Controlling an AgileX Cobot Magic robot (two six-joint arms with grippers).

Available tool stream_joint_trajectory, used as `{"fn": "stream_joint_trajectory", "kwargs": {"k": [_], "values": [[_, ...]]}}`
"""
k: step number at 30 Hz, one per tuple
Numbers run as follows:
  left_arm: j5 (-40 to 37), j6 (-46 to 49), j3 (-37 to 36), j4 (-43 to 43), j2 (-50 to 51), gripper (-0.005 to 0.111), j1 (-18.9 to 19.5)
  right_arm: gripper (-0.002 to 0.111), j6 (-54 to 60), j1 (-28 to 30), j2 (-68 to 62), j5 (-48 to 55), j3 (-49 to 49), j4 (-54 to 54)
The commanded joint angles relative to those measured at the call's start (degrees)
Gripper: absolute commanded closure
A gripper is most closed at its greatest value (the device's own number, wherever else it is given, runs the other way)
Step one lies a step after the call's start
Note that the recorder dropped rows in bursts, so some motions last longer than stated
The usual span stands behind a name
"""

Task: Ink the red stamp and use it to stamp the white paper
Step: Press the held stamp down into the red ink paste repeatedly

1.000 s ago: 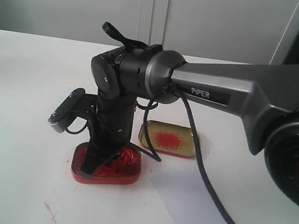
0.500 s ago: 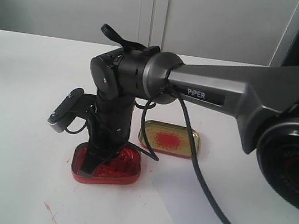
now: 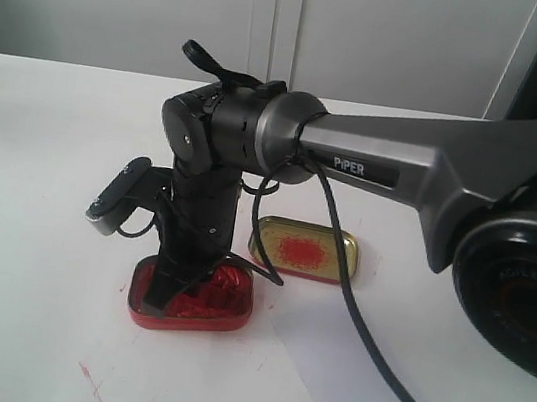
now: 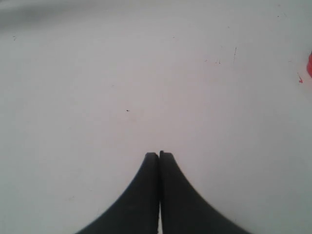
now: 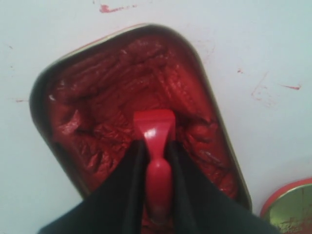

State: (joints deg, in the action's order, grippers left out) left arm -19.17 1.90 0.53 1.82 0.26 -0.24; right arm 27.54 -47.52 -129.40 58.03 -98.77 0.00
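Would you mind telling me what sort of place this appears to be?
Likely a robotics lab bench: a white tabletop, a PiPER-labelled robot arm, and a staged stamping set of red ink tin, gold lid and white paper.

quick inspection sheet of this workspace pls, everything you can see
surface: white tabletop, red ink streaks near the tin
job's things: small red plastic stamp base down in red rounded-rectangular tin of ink paste; thin white rectangular paper sheet flat beside it, no print seen
clutter: gold shallow tin lid, red smear inside
grippers: right gripper shut on the stamp; left gripper shut, empty, over bare table
cables: black cable trails from the right wrist across the paper
surroundings: pale wall panels behind the table
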Motion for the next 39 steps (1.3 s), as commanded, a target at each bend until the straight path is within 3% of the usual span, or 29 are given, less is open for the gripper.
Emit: {"fn": "stream_joint_trajectory", "kwargs": {"k": [1,30,39], "values": [[-0.40,-0.45,-0.53,0.23,-0.26,0.107,0.11,0.108,0.51,-0.07,-3.85,0.45,2.19,0.53],[-0.40,-0.45,-0.53,0.23,-0.26,0.107,0.11,0.108,-4.91,0.14,8.12,-4.88,2.19,0.76],[-0.40,-0.45,-0.53,0.23,-0.26,0.107,0.11,0.108,-3.62,4.09,8.10,-4.35,2.19,11.16]]}}
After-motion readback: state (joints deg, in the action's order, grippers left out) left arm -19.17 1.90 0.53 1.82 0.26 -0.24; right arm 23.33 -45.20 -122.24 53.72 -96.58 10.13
